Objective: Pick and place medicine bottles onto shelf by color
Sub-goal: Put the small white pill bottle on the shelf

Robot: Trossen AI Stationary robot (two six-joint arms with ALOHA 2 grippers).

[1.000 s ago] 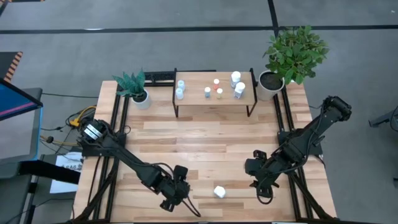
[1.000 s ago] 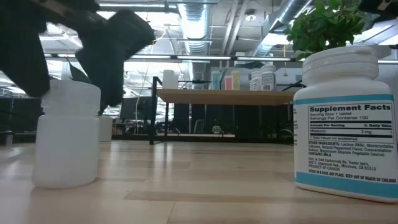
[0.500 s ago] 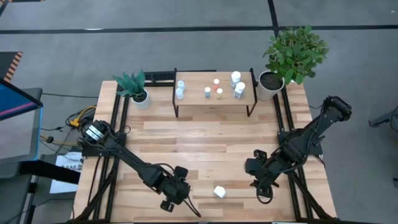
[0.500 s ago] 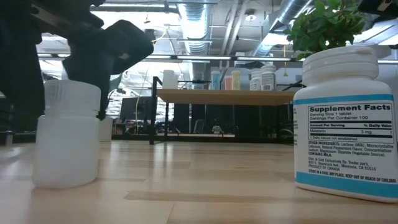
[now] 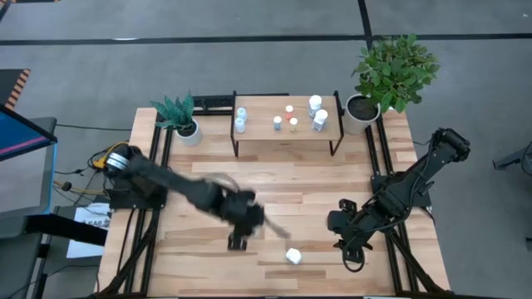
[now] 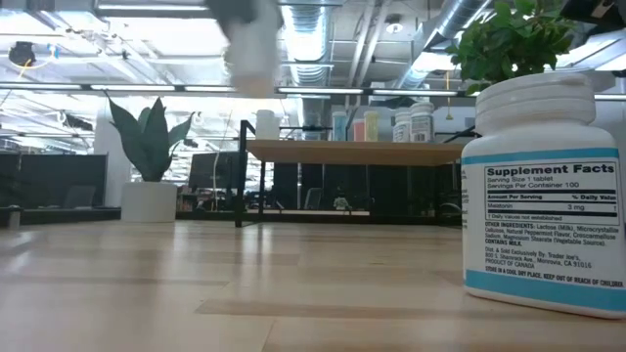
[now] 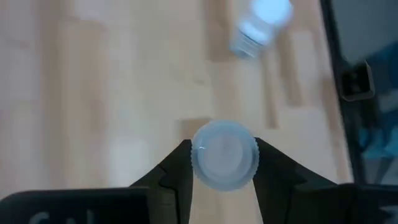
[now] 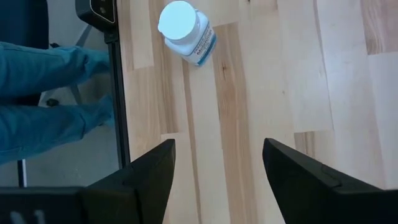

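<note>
A white bottle with a blue-banded supplement label [image 6: 541, 191] stood upright on the wooden table [image 5: 283, 178] close to the low camera, near the table's front edge; from above it showed as a small white bottle [image 5: 293, 256], with the two arms to either side of it. The left gripper [image 7: 222, 163] was clamped on an all-white bottle [image 7: 224, 154], its two fingers [image 7: 179, 168] pressed against either side of the ribbed cap, holding it raised above the tabletop. In the overhead view that left gripper [image 5: 241, 224] appeared blurred over the front middle of the table, and in the low view the held bottle [image 6: 245, 44] showed only as a pale smear high in the picture. The right gripper [image 8: 217, 165] hung with its fingers [image 8: 152, 171] spread wide apart and nothing between them, above bare boards at the front right of the table [image 5: 349, 245], with the labelled bottle [image 8: 185, 31] near it on the table. Farther back, the shelf [image 5: 287, 133] stood at the rear centre, carrying several small bottles [image 5: 291, 116] grouped along its top. A small potted plant [image 5: 179, 116] stood left of the shelf and a larger leafy plant [image 5: 391, 71] right of it.
</note>
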